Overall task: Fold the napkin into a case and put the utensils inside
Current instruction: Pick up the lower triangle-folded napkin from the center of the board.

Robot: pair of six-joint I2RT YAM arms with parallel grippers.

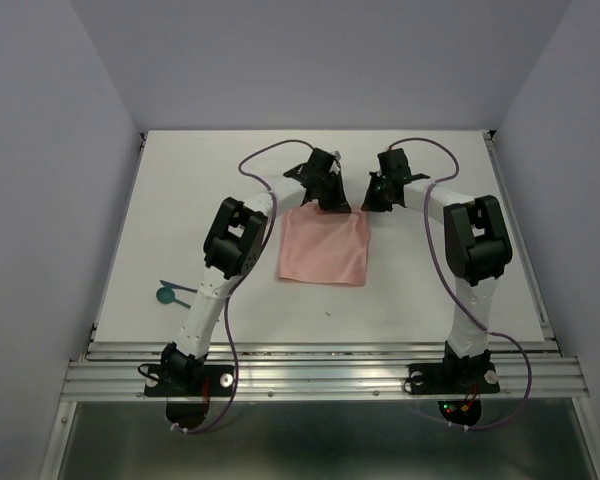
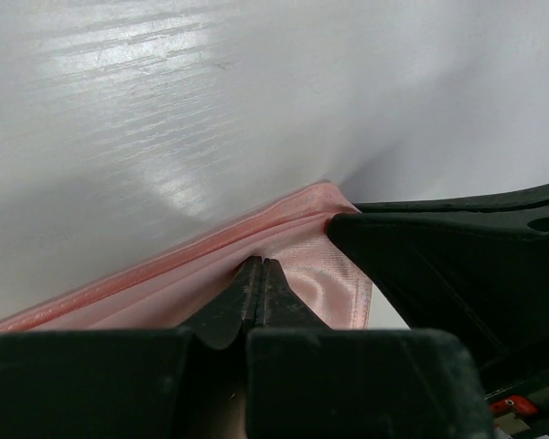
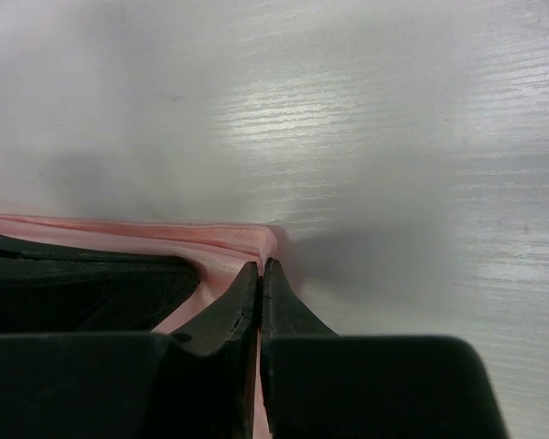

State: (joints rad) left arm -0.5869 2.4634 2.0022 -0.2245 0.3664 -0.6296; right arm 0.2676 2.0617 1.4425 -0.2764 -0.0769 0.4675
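Observation:
The salmon-pink napkin [image 1: 322, 248] lies flat in the middle of the table. My left gripper [image 1: 332, 205] is shut on its far edge, right of the middle. My right gripper [image 1: 377, 203] is shut on its far right corner. In the left wrist view the closed gripper [image 2: 261, 265] pinches the layered pink cloth [image 2: 165, 283]. In the right wrist view the closed gripper [image 3: 261, 267] pinches the corner of the cloth [image 3: 242, 240]. The teal utensils [image 1: 170, 292], one with a round end, lie on the table far left of the napkin.
Purple cables [image 1: 265, 155] loop from both arms over the far part of the white table [image 1: 180, 200]. The right gripper's black body [image 2: 457, 256] sits close beside the left one. Grey walls enclose the table on three sides.

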